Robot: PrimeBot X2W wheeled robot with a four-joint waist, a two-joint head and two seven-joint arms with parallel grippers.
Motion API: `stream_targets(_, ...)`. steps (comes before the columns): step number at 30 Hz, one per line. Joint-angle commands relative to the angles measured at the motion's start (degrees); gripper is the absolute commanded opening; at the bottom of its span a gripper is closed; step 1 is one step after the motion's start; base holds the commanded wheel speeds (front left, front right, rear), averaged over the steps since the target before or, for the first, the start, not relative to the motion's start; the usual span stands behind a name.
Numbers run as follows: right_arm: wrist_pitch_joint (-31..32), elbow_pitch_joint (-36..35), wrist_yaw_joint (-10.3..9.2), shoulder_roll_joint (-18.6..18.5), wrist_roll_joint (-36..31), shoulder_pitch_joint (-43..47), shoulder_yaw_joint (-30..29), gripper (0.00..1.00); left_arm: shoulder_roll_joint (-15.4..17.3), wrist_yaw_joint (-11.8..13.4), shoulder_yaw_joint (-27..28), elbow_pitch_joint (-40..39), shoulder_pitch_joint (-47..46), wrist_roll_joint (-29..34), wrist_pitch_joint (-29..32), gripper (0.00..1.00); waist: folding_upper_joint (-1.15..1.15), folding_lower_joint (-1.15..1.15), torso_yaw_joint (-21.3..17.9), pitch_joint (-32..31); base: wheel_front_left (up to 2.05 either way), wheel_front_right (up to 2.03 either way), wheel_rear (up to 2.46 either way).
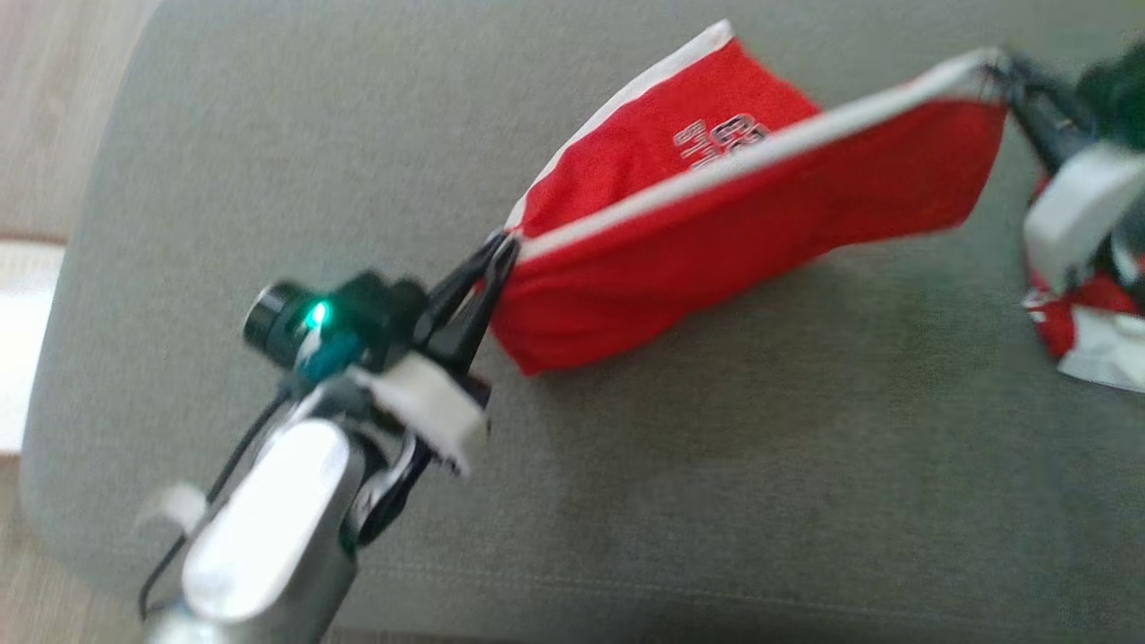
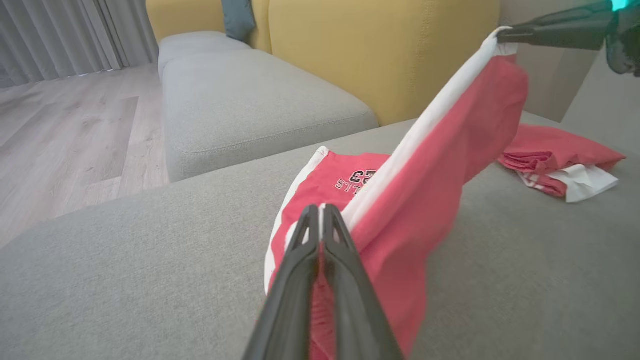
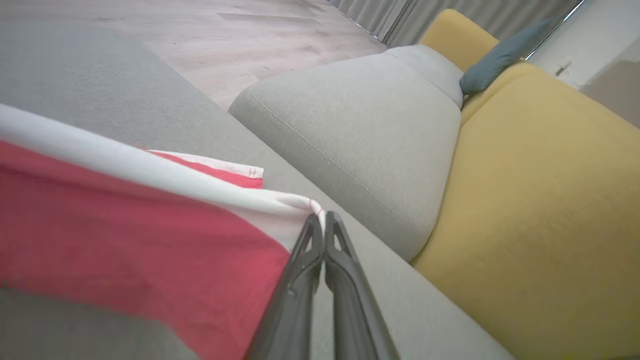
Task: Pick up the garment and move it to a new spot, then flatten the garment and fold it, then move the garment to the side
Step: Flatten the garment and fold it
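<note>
The garment (image 1: 716, 215) is red with a white band and dark lettering; it hangs stretched above the grey cushion (image 1: 626, 492), its far part resting on it. My left gripper (image 1: 505, 243) is shut on the white band's near corner, seen close up in the left wrist view, where the gripper (image 2: 320, 209) pinches the garment (image 2: 425, 190). My right gripper (image 1: 1000, 64) is shut on the band's other corner at the upper right. In the right wrist view that gripper (image 3: 324, 216) clamps the garment's (image 3: 125, 230) white hem.
A second red and white cloth (image 1: 1096, 331) lies crumpled at the cushion's right edge, also in the left wrist view as a cloth pile (image 2: 560, 160). A yellow sofa back (image 2: 380, 50) and another grey seat cushion (image 2: 250, 100) stand beyond. Wooden floor (image 2: 65, 130) lies to the left.
</note>
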Motion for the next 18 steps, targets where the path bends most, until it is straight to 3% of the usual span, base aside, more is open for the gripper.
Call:
stream_targets(1,0.0,-0.4,0.36,-2.0,-0.4,-2.4,0.6,0.0,0.6,-0.2,2.5,-0.8,-3.4,0.2,-0.1,0.0,0.0,0.0,3.1,3.8,0.0,0.0,0.0)
stream_targets(9,-3.2,13.8,0.36,-0.7,-2.4,-21.2,14.3,0.0,-4.0,-1.7,0.4,11.5,-14.4,1.5,-1.2,0.0,0.0,0.0,7.8,10.4,0.0,0.0,0.0)
stream_targets(18,-8.0,27.8,0.36,1.6,-2.5,-35.2,26.4,0.0,-8.2,-2.1,-0.9,21.7,-20.9,1.6,-4.5,0.0,0.0,0.0,11.4,14.9,0.0,0.0,0.0)
